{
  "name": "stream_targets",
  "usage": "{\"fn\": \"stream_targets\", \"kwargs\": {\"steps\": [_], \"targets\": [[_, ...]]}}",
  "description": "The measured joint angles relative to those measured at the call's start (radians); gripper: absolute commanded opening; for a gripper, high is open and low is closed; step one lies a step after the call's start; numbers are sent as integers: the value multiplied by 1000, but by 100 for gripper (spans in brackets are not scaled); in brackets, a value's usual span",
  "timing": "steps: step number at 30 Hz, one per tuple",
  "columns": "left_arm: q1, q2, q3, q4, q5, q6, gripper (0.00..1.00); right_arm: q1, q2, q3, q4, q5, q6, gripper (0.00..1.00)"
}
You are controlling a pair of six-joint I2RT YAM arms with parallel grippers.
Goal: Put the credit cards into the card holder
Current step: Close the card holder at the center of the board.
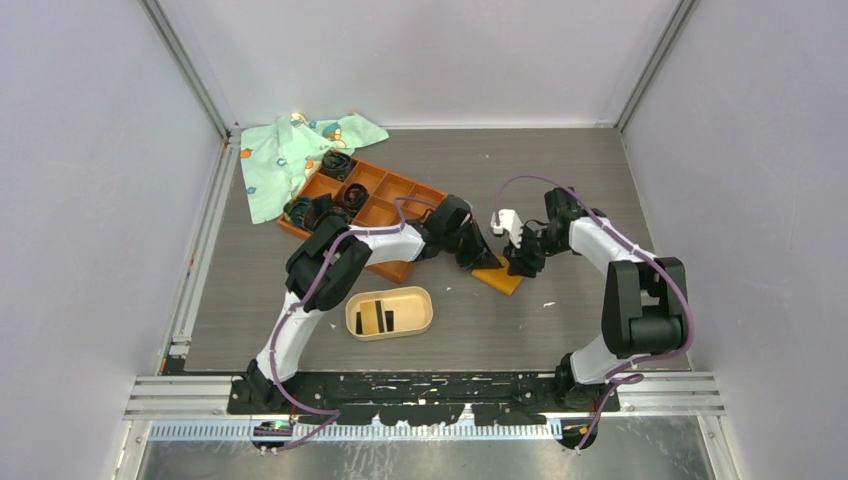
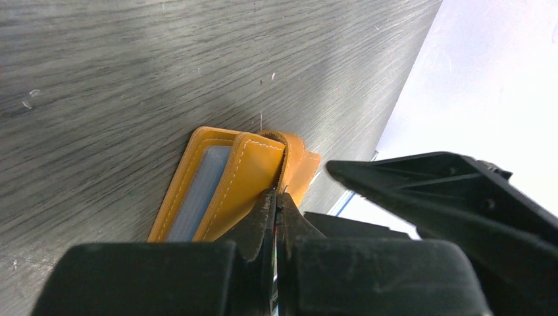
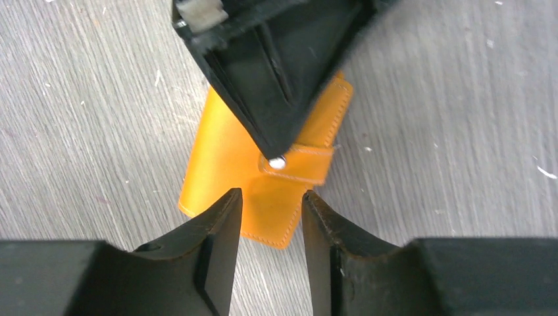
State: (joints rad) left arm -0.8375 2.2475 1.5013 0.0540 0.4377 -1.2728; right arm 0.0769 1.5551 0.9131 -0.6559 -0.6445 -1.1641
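Bright, even light; soft shadows

The card holder (image 1: 425, 300) is the orange wallet with a snap flap at the grippers. There is also a small beige oval tray with a raised rim and a pale inner floor. It lies flat on the grey wood-grain table (image 1: 520, 330), open side up, with its long side running from left to right, in the near part of the table and a little to the left of the middle. The credit cards (image 1: 372, 317), thin dark rectangular plastic pieces, are inside it, on the left half of the floor. Three dark shapes show there, two of them just beside each other. The exact number of cards cannot be told. The right half of the floor is bare.
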Motion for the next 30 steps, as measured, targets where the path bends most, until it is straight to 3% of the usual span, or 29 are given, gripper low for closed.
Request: {"fn": "stream_targets", "kwargs": {"steps": [7,19,30], "targets": [[0,0,0,-2,0,6,0,-95,-23,18,-16,-66,8,27],[0,0,0,-2,0,25,0,11,26,44,6,-45,42,26],[0,0,0,-2,0,28,0,27,69,44,19,16,36,24]]}}
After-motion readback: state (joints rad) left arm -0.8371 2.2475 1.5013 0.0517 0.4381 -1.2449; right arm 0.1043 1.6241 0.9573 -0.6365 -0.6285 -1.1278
